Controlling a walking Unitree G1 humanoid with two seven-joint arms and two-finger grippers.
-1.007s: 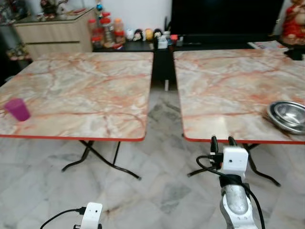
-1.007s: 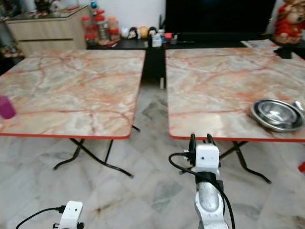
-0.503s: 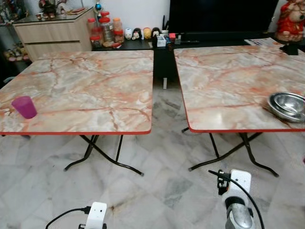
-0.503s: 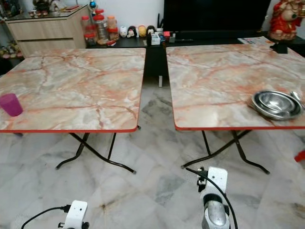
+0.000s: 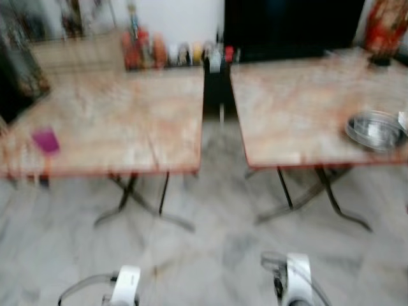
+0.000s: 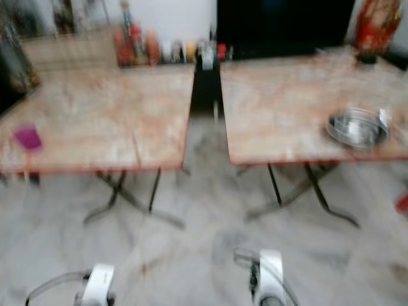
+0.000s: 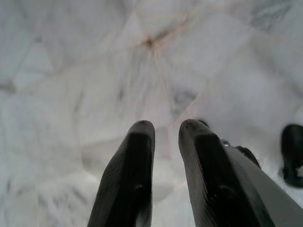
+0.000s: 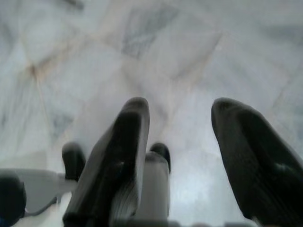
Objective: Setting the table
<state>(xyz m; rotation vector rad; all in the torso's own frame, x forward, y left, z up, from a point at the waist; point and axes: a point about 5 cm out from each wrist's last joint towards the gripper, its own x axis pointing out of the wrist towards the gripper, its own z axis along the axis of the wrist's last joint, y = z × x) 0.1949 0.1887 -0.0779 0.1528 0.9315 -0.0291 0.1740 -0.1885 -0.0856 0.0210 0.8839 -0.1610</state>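
My right arm has come down low and the view has blurred, so I should steady first: right gripper (image 8: 177, 156) spread, left gripper (image 7: 165, 156) nearly closed, both empty over the floor (image 7: 71, 71), while the steel bowl (image 5: 375, 129) waits on the right table (image 5: 299, 108) and the purple cup (image 5: 45, 140) on the left table (image 5: 121, 121).

Two square marble-patterned folding tables with red edges (image 5: 115, 121) (image 5: 306, 108) stand side by side. One purple plastic cup (image 5: 45, 139) and one round steel bowl (image 5: 374, 129) rest on them.
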